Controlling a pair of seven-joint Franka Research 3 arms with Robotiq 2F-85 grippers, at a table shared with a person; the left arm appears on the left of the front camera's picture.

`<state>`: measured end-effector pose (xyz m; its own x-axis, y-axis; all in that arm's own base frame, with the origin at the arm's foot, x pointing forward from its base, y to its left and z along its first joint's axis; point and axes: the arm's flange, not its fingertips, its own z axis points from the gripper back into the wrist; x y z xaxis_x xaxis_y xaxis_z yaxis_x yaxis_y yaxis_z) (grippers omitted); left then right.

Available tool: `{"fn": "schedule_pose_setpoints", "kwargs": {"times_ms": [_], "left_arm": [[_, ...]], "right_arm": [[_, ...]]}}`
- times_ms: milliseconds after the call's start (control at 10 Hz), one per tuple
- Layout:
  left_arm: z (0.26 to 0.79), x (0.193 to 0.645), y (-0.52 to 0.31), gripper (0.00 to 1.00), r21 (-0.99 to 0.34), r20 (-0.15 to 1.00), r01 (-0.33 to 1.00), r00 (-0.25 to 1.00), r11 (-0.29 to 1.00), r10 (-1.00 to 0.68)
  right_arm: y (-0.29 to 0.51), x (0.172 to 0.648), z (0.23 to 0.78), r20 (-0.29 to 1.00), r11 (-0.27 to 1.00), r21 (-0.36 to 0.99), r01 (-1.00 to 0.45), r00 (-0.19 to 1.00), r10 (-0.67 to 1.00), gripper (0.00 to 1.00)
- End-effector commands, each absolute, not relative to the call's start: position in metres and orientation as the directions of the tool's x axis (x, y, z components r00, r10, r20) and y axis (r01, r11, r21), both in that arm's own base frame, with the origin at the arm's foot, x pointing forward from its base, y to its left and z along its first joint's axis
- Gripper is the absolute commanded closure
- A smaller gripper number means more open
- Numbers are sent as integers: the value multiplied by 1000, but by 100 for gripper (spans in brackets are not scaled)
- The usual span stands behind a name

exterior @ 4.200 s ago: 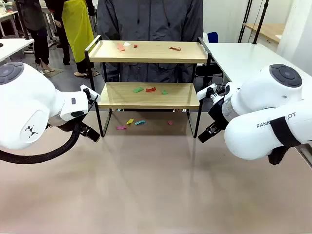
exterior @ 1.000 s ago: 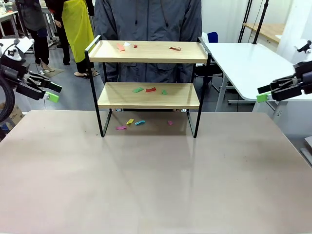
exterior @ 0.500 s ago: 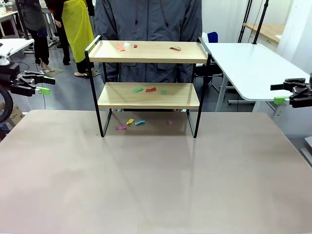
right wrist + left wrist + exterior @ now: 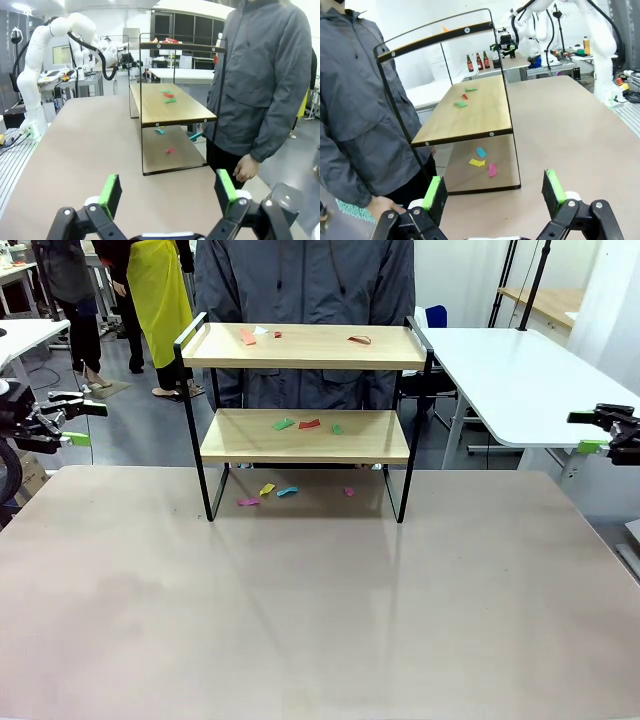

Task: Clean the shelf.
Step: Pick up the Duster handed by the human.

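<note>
Shelf (image 4: pixel 310 345) stands far centre, just before the person (image 4: pixel 300 280). Left gripper (image 4: pixel 82 422) and right gripper (image 4: pixel 588 432) hang wide open, empty, off the table (image 4: pixel 320 620) sides. I'd reach in level from the near side, pinching coloured scraps (image 4: pixel 298 424) singly.

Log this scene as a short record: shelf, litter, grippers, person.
shelf: two-tier, upright on the table
top board: reddish scraps
lower board: green and red scraps
under shelf: pink, yellow and blue scraps on the table
left gripper: open, empty, far left of shelf
right gripper: open, empty, far right of shelf
person: standing behind shelf
</note>
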<state>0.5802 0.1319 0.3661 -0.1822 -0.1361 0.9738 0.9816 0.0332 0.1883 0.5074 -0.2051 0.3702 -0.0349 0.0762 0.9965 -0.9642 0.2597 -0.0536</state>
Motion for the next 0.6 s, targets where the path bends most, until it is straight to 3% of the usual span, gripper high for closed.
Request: {"fn": "schedule_pose_setpoints", "kwargs": {"times_ms": [0, 500], "left_arm": [[365, 585, 134, 0, 173, 976, 981, -159, 87, -146], [361, 588, 134, 0, 131, 980, 982, -108, 137, -168]], "right_arm": [[-210, 514, 372, 995, 264, -90, -960, -76, 63, 0], [-217, 514, 364, 991, 269, -132, -954, -121, 58, 0]]}}
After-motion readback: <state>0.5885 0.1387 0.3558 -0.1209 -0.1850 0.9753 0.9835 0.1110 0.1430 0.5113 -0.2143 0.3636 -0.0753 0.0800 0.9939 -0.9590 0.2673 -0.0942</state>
